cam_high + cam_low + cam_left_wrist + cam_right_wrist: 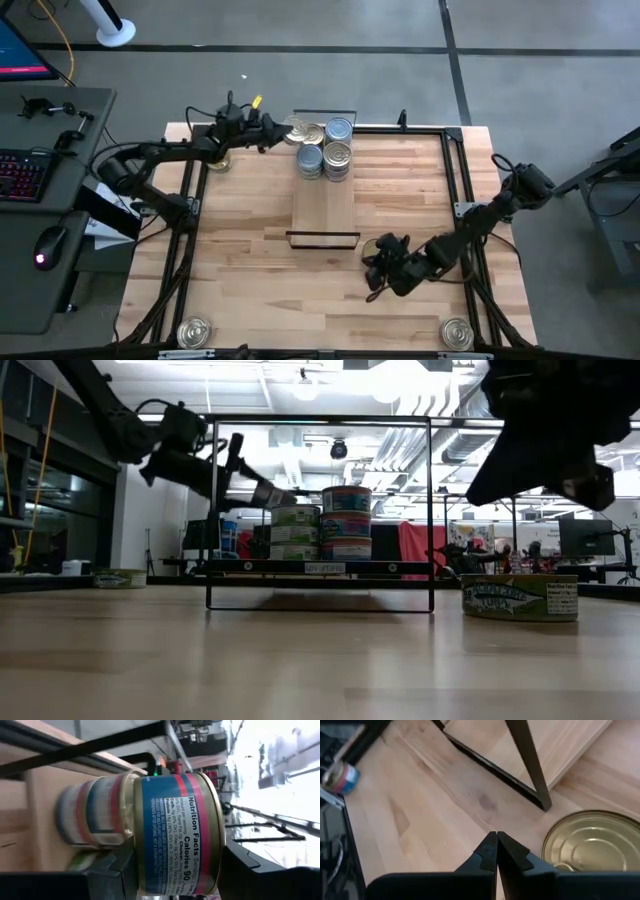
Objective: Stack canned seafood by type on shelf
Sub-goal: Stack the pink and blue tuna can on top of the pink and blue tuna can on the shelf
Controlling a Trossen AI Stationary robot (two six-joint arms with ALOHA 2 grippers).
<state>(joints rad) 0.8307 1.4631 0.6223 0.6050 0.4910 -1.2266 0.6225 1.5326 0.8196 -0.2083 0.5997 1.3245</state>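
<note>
Item 1: on the left we log the left gripper, raised at the far end of the narrow light-wood shelf plank with black wire end frames, pinching a round blue-and-red-labelled tin beside the stacked tins standing there.

Item 2: on the right we log the right gripper, fingers pressed together and holding nothing, low over the butcher-block table next to a gold-topped flat tin.
</note>
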